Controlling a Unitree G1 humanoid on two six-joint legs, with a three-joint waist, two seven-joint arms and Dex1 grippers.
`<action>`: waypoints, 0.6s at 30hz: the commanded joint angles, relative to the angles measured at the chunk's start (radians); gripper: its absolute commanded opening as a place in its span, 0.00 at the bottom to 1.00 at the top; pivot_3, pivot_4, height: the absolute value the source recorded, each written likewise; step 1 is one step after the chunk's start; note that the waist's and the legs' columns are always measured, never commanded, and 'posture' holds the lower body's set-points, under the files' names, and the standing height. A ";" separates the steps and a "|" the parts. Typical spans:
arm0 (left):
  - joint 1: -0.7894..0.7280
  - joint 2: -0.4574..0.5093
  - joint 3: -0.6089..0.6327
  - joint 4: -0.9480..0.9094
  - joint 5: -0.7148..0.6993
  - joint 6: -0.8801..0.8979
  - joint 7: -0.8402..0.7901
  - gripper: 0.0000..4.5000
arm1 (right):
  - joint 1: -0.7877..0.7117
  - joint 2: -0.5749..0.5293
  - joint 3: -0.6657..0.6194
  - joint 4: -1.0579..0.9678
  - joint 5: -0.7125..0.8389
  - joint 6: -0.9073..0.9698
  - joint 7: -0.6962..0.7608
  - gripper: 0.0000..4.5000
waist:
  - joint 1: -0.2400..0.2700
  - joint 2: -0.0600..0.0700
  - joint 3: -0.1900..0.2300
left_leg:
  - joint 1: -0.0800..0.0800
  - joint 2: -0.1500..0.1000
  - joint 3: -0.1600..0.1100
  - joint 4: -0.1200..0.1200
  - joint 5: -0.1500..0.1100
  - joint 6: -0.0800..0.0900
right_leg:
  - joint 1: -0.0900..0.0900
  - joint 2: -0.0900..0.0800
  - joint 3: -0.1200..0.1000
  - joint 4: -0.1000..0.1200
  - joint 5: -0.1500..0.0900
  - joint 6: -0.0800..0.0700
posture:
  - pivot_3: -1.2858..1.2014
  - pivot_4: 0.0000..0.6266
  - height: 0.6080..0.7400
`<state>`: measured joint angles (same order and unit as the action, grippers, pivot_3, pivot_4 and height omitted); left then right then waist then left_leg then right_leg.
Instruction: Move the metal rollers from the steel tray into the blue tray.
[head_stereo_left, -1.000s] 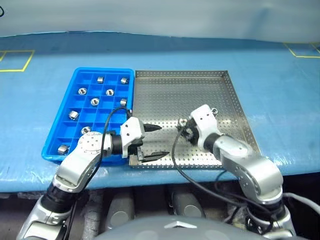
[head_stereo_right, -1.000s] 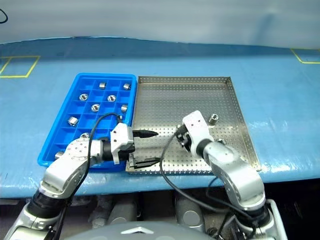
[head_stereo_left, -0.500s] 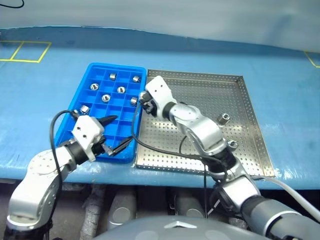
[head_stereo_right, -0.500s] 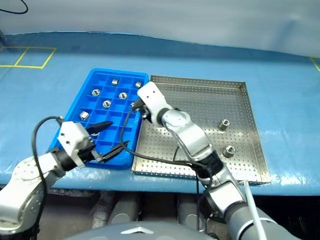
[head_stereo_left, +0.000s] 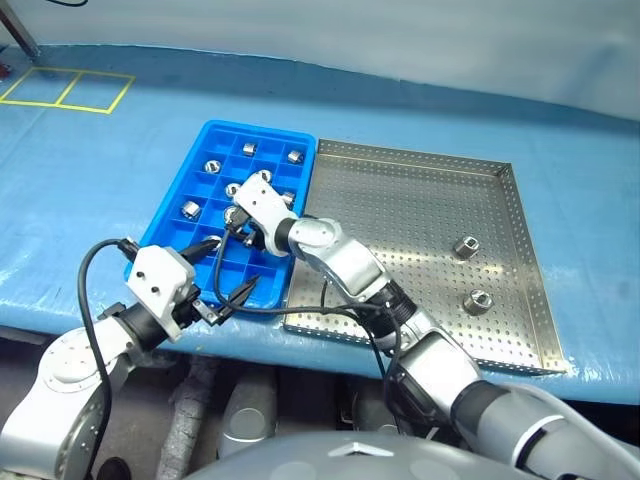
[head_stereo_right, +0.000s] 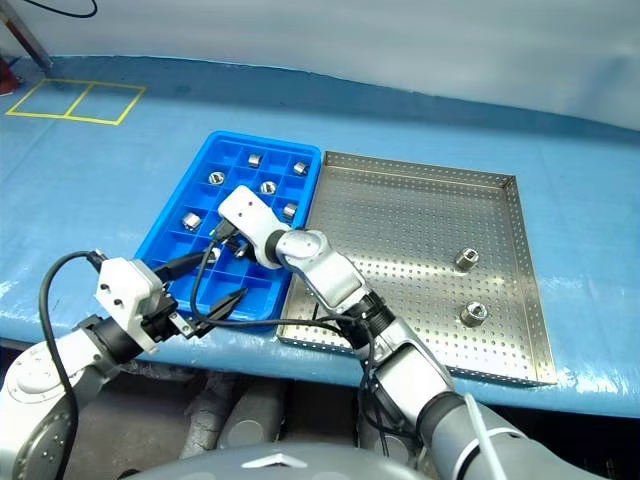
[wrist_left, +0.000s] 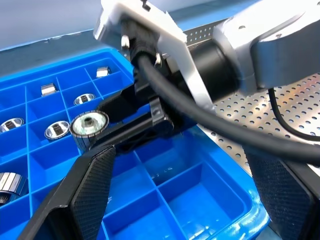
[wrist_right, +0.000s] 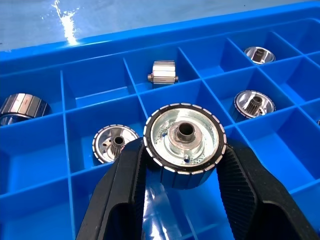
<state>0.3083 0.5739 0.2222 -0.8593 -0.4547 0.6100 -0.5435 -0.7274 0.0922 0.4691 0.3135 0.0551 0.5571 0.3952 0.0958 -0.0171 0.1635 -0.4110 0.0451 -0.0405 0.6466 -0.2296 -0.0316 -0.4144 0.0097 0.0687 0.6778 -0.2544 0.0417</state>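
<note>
The right end effector (wrist_right: 182, 200) is over the blue tray (head_stereo_left: 170, 215), and its 2 black fingers (wrist_right: 122, 195) are closed narrow on 1 roller (wrist_right: 184, 144). The roller sits between the fingertips with its hollow centre facing the wrist camera, above the compartments in the middle part of the tray. In the head views the right arm reaches across from the steel tray (head_stereo_left: 520, 250) side to the blue tray.

The left end effector (head_stereo_left: 225, 272) is wide and holds nothing. It hovers at the near edge of the blue tray, pointing toward the right end effector. In the left wrist view its 2 fingers (wrist_left: 92, 185) stand far apart, and the held roller (wrist_left: 90, 126) shows just past the tip of the left one.

Several rollers (head_stereo_right: 255, 160) lie already in compartments of the blue tray, mostly in the far half. 2 rollers (head_stereo_left: 465, 245) remain on the steel tray, near its right side, well apart from each other.

Both trays lie side by side, touching, on the blue surface (head_stereo_left: 90, 170).
</note>
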 joint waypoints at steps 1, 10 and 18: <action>-0.018 0.006 -0.011 -0.030 -0.020 0.000 0.006 1.00 | -0.047 0.027 -0.047 0.036 -0.001 -0.039 0.009 0.38 | 0.000 0.000 0.000 | 0.000 0.000 0.000 0.000 0.000 0.000 | 0.000 0.000 0.000 0.000 0.000 0.000 | 0.66 0.24 1.00; -0.043 0.018 -0.034 -0.015 -0.025 0.003 0.011 1.00 | -0.055 0.051 -0.055 0.145 -0.024 -0.041 0.036 0.38 | -0.001 0.000 0.000 | 0.000 0.000 -0.001 -0.002 0.000 0.000 | 0.000 0.000 -0.001 0.000 0.001 -0.002 | 0.65 0.24 1.00; -0.074 0.025 -0.061 -0.002 -0.032 0.009 0.007 1.00 | 0.015 0.038 -0.063 0.031 -0.037 -0.020 0.016 0.82 | -0.001 0.000 0.000 | 0.001 0.000 -0.001 -0.001 0.000 0.000 | 0.001 0.000 -0.001 0.000 0.000 0.000 | 0.64 0.24 1.00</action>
<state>0.2475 0.5923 0.1698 -0.8559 -0.4774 0.6223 -0.5338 -0.7410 0.1225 0.4300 0.4106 0.0148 0.5265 0.4208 0.0947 -0.0169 0.1635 -0.4104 0.0450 -0.0414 0.6455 -0.2297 -0.0318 -0.4135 0.0096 0.0677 0.6777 -0.2546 0.0419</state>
